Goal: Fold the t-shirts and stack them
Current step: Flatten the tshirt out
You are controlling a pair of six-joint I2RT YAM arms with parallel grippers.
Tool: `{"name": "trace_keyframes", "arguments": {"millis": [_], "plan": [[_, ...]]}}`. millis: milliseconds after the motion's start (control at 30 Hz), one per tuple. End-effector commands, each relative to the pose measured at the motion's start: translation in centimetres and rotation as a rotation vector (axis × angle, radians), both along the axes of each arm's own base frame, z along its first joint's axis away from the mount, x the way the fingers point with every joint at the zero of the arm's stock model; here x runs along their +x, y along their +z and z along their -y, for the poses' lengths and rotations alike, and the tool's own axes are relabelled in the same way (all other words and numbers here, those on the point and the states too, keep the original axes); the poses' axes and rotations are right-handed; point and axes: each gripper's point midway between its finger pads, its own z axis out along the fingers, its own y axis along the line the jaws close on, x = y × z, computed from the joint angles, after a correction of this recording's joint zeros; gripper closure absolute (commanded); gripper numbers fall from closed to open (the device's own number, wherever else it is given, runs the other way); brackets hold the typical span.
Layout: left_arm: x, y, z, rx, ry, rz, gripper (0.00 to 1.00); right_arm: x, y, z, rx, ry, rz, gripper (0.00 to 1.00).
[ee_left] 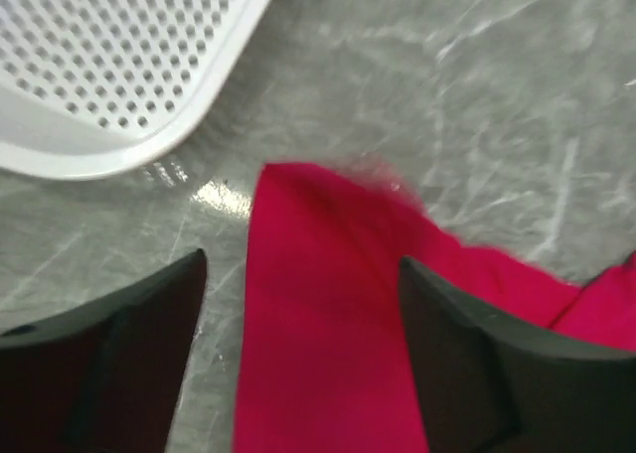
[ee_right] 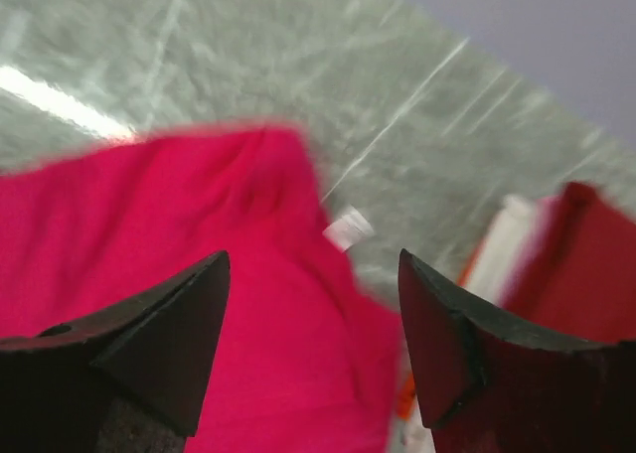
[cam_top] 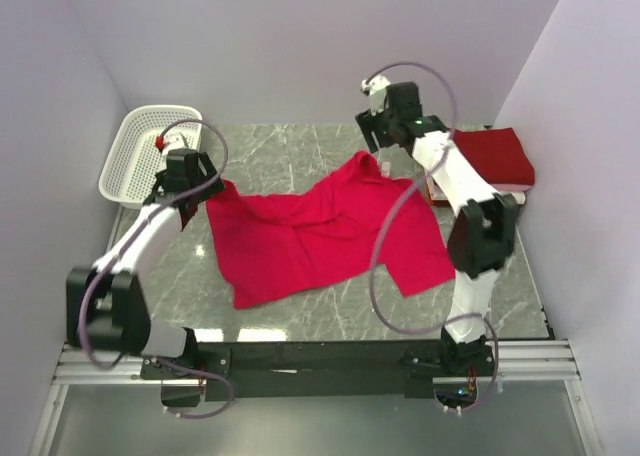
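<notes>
A bright pinkish-red t-shirt [cam_top: 320, 231] lies spread out and rumpled on the marble table. My left gripper [cam_top: 200, 198] is open over the shirt's far left corner; in the left wrist view the cloth [ee_left: 328, 324] lies between the spread fingers [ee_left: 119, 364]. My right gripper [cam_top: 378, 146] is open above the shirt's far edge near the collar; the right wrist view shows the cloth [ee_right: 199, 234] and a white label [ee_right: 348, 228]. A darker crimson t-shirt [cam_top: 500, 156] lies folded at the far right on something white and orange. The white t-shirt's identity there is unclear.
A white plastic lattice basket [cam_top: 130, 156] stands at the far left of the table, close behind my left gripper; it also shows in the left wrist view [ee_left: 109, 66]. Lilac walls enclose the table on three sides. The table's front edge meets the arm rail [cam_top: 320, 351].
</notes>
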Motion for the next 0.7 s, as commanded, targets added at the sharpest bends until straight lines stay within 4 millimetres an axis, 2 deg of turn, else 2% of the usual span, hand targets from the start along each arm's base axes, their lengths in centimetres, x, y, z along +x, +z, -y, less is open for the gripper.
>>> {"name": "trace_keyframes", "arguments": {"millis": [0,33,67,100,133,167,200,233,267,300,367,400,433,467,500,567,600,667], "plan": [[3.2,5.0,2.8,-0.197,-0.095,0.116,0.14,0.4,2.6,1.9,0.042,-0.110,0.009,0.24],[3.1,6.2,2.8,-0.168,-0.126,0.139,0.07,-0.2,0.5,2.5,0.040,-0.097,-0.015,0.24],[3.1,7.7,2.8,-0.153,-0.143,0.167,0.05,-1.5,2.0,2.2,0.067,-0.041,0.012,0.23],[2.9,8.3,3.3,-0.144,-0.188,0.174,0.05,-2.4,1.7,2.3,0.036,0.017,0.010,0.22],[2.4,9.1,3.7,-0.111,-0.240,0.183,0.05,-4.3,-0.5,2.7,0.018,0.062,-0.061,0.22],[2.0,9.0,4.1,-0.105,-0.279,0.169,0.06,-6.1,0.0,2.0,0.033,0.152,-0.069,0.22],[1.3,9.0,4.8,-0.103,-0.336,0.158,0.07,-8.2,-1.0,1.9,-0.008,0.256,-0.112,0.22],[0.2,9.1,6.4,-0.101,-0.456,0.155,0.08,-10.5,-3.3,2.0,-0.019,0.330,-0.179,0.22],[-0.7,8.1,7.0,-0.105,-0.493,0.124,0.08,-12.5,-3.3,2.2,-0.031,0.393,-0.188,0.23],[-2.0,7.1,8.2,-0.099,-0.568,0.090,0.09,-16.2,-6.0,2.1,-0.062,0.548,-0.273,0.23],[-4.3,5.6,9.8,-0.110,-0.651,0.045,0.10,-19.9,-7.3,2.6,-0.113,0.677,-0.297,0.27],[-5.8,4.6,11.0,-0.110,-0.699,0.009,0.11,-20.9,-8.3,3.4,-0.183,0.740,-0.292,0.27],[-7.0,3.7,11.3,-0.111,-0.711,-0.020,0.13,-23.2,-10.3,4.2,-0.207,0.764,-0.341,0.28],[-7.8,3.0,11.7,-0.117,-0.719,-0.045,0.14,-24.0,-11.2,4.7,-0.235,0.783,-0.349,0.29],[-9.2,2.3,12.8,-0.162,-0.718,-0.088,0.16,-25.2,-12.9,5.1,-0.254,0.807,-0.375,0.28],[-10.7,1.2,13.3,-0.241,-0.634,-0.160,0.20,-26.2,-14.1,6.1,-0.312,0.825,-0.383,0.29],[-12.1,0.8,14.9,-0.355,-0.594,-0.219,0.23,-26.9,-15.5,6.4,-0.334,0.846,-0.392,0.29],[-14.7,-1.2,16.6,-0.427,-0.598,-0.304,0.26,-27.2,-16.5,7.1,-0.372,0.838,-0.395,0.29]]}}
